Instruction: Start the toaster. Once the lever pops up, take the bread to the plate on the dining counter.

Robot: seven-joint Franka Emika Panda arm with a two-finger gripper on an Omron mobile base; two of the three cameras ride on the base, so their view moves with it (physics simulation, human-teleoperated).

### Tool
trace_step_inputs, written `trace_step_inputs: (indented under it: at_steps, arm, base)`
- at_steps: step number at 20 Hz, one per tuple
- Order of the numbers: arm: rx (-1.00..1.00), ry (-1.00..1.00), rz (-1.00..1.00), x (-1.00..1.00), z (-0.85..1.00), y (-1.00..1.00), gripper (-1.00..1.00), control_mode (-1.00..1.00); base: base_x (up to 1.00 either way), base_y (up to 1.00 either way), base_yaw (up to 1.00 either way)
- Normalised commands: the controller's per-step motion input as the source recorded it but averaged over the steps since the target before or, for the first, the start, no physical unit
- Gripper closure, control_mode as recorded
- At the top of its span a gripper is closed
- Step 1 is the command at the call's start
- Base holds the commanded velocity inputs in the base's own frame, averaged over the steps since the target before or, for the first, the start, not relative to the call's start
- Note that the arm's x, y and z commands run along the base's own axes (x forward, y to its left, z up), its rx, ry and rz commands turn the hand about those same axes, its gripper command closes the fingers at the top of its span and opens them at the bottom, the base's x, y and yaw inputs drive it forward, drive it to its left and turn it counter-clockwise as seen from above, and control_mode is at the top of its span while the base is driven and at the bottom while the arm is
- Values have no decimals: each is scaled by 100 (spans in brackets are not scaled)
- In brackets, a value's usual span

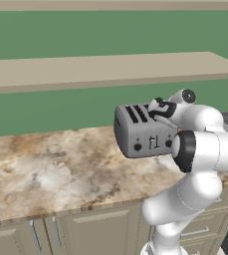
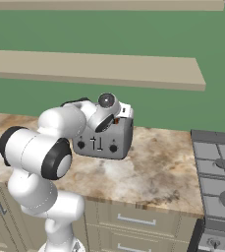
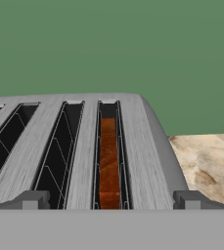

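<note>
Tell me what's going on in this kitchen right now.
A white robot arm has its open pincer poised just above the toaster, which stands on a marbled counter beside a stove. A slice of bread sits down in one of the toaster's slots. The pincer holds nothing, so the bread has not been lifted out.

**Stone counter with a toaster on it**

A long counter with a mottled beige-brown stone top runs along a green wall, with pale cabinet fronts and drawers below. A grey toaster stands directly on it, toward the back (its knobs face forward). At the counter's right end sits a stove, flush beside the stone.
</note>
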Motion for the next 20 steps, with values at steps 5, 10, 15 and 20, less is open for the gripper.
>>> trace_step_inputs:
  at_steps: [5,10,15,20]
  arm:
    - [0,0,0,0,0,0,-100,-100]
    - [0,0,0,0,0,0,-100,-100]
    - [0,0,0,0,0,0,-100,-100]
    - [0,0,0,0,0,0,-100,-100]
  base:
    - [0,0,0]
    - [0,0,0]
    - [0,0,0]
    - [0,0,0]
